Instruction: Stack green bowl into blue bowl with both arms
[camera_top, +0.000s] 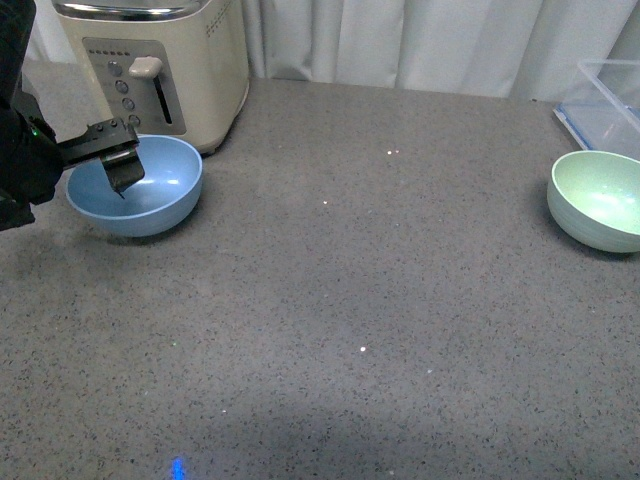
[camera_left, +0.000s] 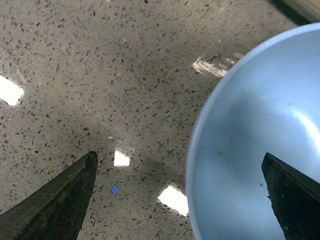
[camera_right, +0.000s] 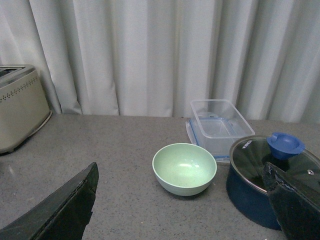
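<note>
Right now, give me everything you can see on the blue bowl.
The blue bowl is round and light blue, with a matte look, a smooth wall and a thin paler rim. It stands upright and empty, with a soft highlight inside. It rests on the speckled grey countertop at the far left, just in front of the cream toaster; whether they touch is unclear. The open left gripper straddles its rim, one finger over the inside and one outside. I cannot tell if either finger touches it.

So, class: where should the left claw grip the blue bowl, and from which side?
Its left rim, from above: the blue bowl sits upright and open, so the left claw can drop one finger inside, one outside. The toaster crowds the far side.
</note>
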